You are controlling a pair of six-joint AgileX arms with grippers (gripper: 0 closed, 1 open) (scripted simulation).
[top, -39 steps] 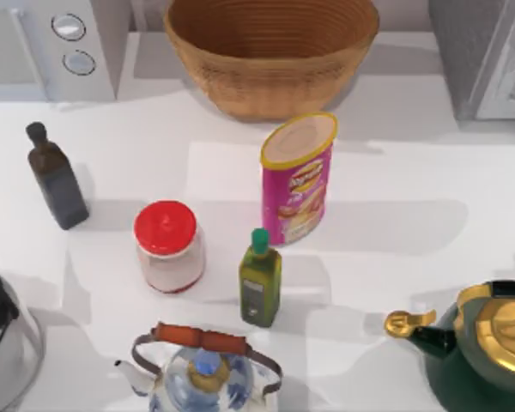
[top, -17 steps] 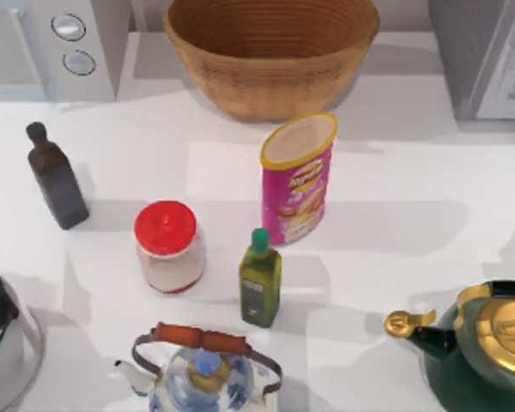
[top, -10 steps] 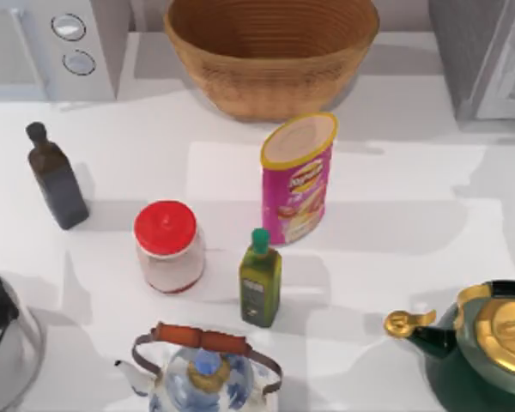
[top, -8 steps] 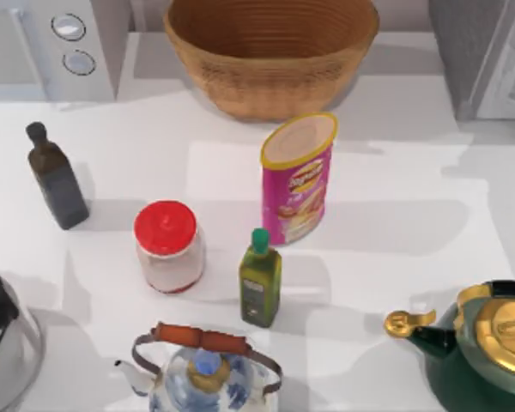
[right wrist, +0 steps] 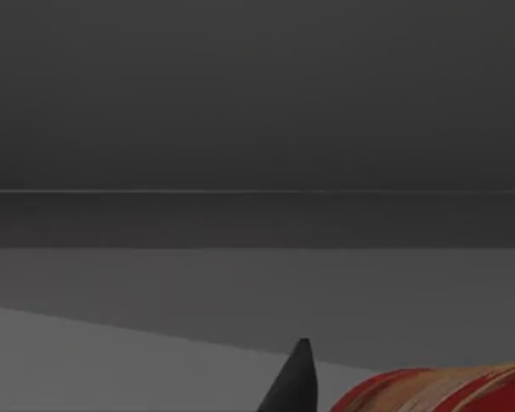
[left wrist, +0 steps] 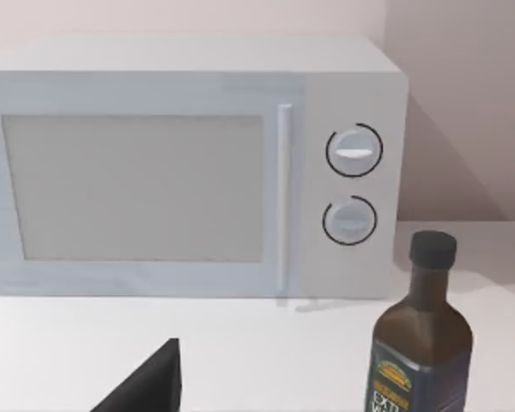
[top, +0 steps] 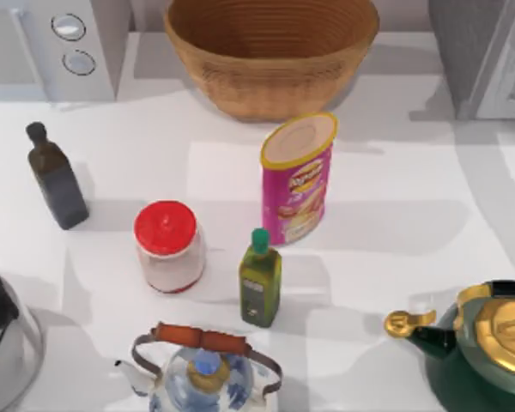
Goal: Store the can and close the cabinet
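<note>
Objects aren't moving. Only change: a soft shadow is sweeping across the table (top: pixel 489 197) on the right, now stretching up to the cabinet (top: pixel 485 60) base. Right gripper's finger (right wrist: pixel 293 382) is facing dark grey surfaces, a red-rimmed thing (right wrist: pixel 446 390) beside it.

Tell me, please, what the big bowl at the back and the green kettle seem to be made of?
The bowl looks like woven wicker: tan, matte, with ribbed coils running around its wall. The green kettle looks like glazed ceramic or enamelled metal: glossy dark green with shiny gold lid and spout tip; which of the two is unclear.
</note>
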